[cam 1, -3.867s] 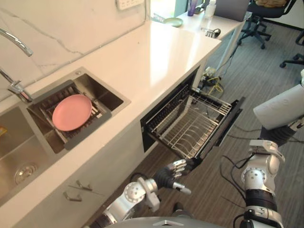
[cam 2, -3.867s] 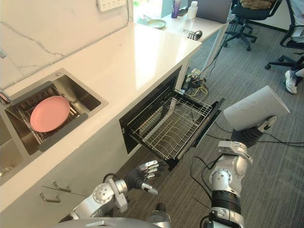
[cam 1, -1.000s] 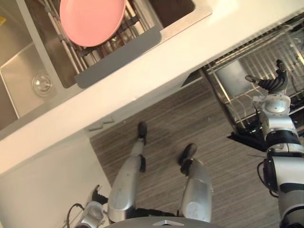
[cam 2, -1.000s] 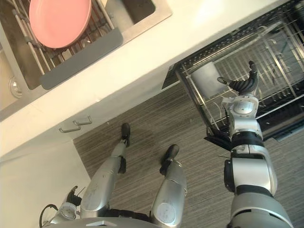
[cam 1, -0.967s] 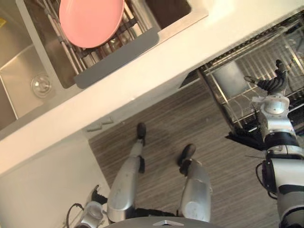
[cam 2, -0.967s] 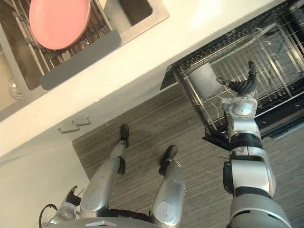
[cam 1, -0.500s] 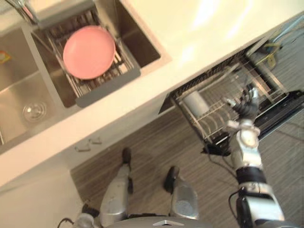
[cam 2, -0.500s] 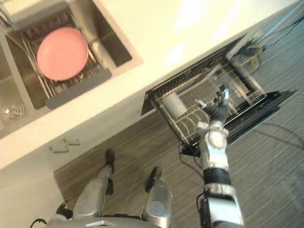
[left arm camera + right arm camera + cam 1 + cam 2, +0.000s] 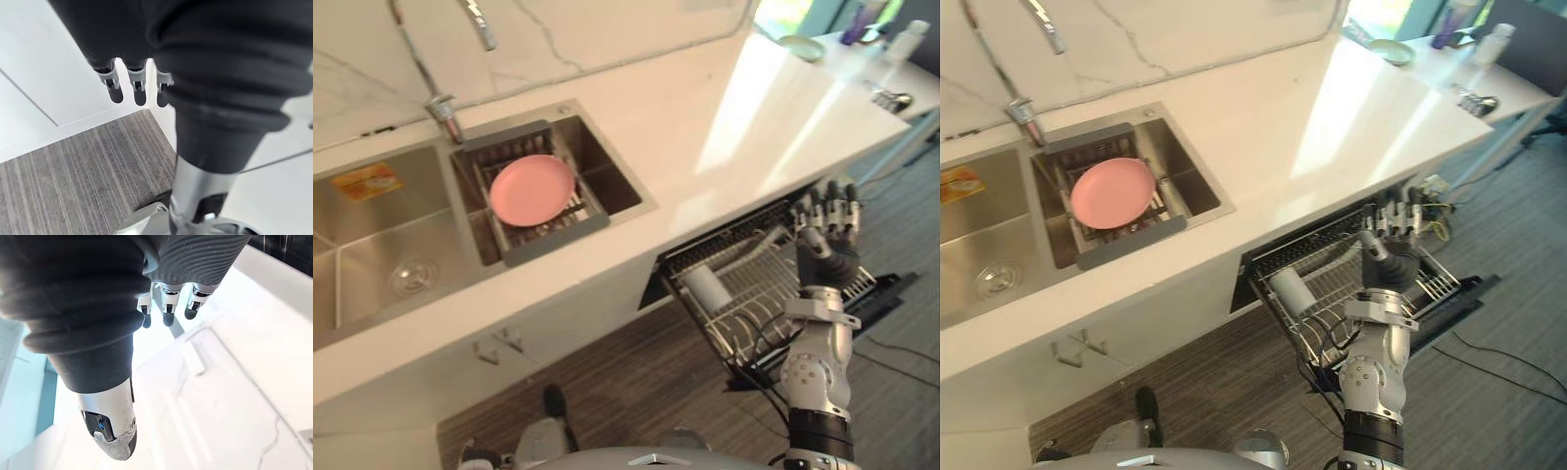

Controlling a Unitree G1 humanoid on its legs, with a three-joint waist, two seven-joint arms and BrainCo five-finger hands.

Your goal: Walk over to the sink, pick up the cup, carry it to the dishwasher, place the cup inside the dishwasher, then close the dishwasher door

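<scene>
Left hand [image 9: 132, 81]: relaxed, empty | right hand [image 9: 1393, 257]: raised, fingers straight, empty | pale cylindrical cup [image 9: 1290, 286]: lying in silver wire rack [image 9: 1435, 279], left of right hand | closing: push black dishwasher door [image 9: 1469, 294] squarely, fingers clear of wires | round pink plate [image 9: 1112, 193]: far left.

The desk beyond the white counter [image 9: 1263, 108] is carrying a green dish [image 9: 1390, 51], the sink rack [image 9: 1131, 243] is holding a pink plate [image 9: 1112, 192], and the pulled-out dishwasher rack [image 9: 1430, 279] is holding a cup [image 9: 1290, 289].
</scene>
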